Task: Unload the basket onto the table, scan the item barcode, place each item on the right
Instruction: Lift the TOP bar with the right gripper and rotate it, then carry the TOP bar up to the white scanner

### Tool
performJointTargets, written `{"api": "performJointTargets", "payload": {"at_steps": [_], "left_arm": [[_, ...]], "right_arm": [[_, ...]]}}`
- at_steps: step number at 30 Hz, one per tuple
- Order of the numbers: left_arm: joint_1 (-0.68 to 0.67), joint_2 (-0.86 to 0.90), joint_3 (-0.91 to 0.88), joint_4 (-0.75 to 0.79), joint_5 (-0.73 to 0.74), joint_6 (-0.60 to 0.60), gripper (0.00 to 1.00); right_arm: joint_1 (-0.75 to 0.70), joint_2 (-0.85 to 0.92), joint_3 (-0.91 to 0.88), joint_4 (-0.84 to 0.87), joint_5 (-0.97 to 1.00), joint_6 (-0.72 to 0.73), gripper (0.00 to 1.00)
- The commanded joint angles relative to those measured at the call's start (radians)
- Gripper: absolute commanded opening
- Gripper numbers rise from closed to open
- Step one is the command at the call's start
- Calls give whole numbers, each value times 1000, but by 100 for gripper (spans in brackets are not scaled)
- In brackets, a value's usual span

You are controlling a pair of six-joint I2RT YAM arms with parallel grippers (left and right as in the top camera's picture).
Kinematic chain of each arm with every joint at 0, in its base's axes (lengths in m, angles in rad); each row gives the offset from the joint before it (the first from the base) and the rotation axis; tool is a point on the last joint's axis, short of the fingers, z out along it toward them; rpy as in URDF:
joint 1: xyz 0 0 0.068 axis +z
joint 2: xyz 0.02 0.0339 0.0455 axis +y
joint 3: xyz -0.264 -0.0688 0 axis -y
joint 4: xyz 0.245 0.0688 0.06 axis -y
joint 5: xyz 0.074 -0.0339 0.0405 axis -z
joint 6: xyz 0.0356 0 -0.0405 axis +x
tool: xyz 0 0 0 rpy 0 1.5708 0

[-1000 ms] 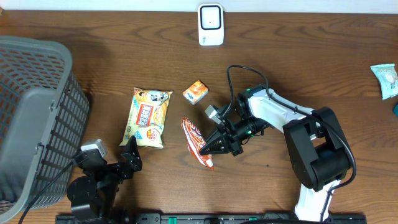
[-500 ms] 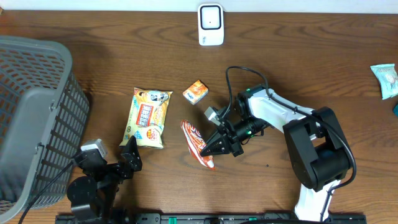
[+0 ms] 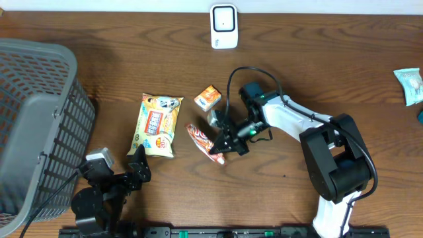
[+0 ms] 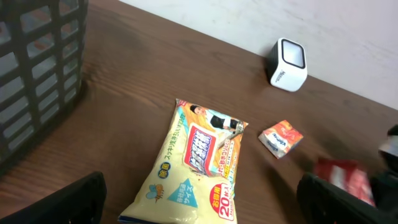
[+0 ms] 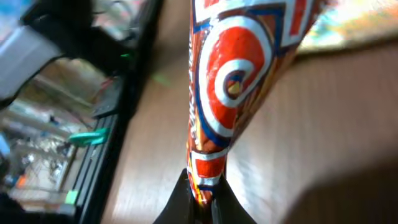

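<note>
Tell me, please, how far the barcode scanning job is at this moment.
Done: the right gripper has its jaws shut on one end of the red snack packet. In hand: the packet is held well short of the white scanner at the far edge. Left: bring it to the scanner and show its barcode. The left gripper rests open beside the wipes pack.

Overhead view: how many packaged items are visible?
4: yellow wipes pack left of centre, small orange box mid-table, red packet in the right gripper, teal packet at right edge; others may be cropped.
</note>
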State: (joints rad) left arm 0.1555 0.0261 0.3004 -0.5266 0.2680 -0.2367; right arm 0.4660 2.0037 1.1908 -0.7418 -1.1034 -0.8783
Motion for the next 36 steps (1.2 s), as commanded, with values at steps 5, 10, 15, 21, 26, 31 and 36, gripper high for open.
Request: {"api": "performJointTargets", "payload": {"at_steps": [5, 10, 15, 21, 26, 31, 36], "left_arm": [[2, -3, -2, 3, 12, -5, 98], [2, -3, -2, 3, 12, -5, 98], [2, -3, -2, 3, 12, -5, 98], [2, -3, -2, 3, 12, -5, 98], [2, -3, -2, 3, 12, -5, 98], [2, -3, -2, 3, 12, -5, 98], [2, -3, -2, 3, 12, -5, 98]], "right_arm": [[-9, -1, 123, 39, 299, 574, 1], [-9, -1, 270, -5, 510, 742, 1], [-10, -1, 443, -29, 764, 843, 1], [-42, 10, 501, 69, 948, 884, 1], [-94, 98, 581, 147, 948, 908, 1], [-107, 274, 803, 119, 948, 909, 1], [-107, 467, 1079, 69, 975, 961, 1]]}}
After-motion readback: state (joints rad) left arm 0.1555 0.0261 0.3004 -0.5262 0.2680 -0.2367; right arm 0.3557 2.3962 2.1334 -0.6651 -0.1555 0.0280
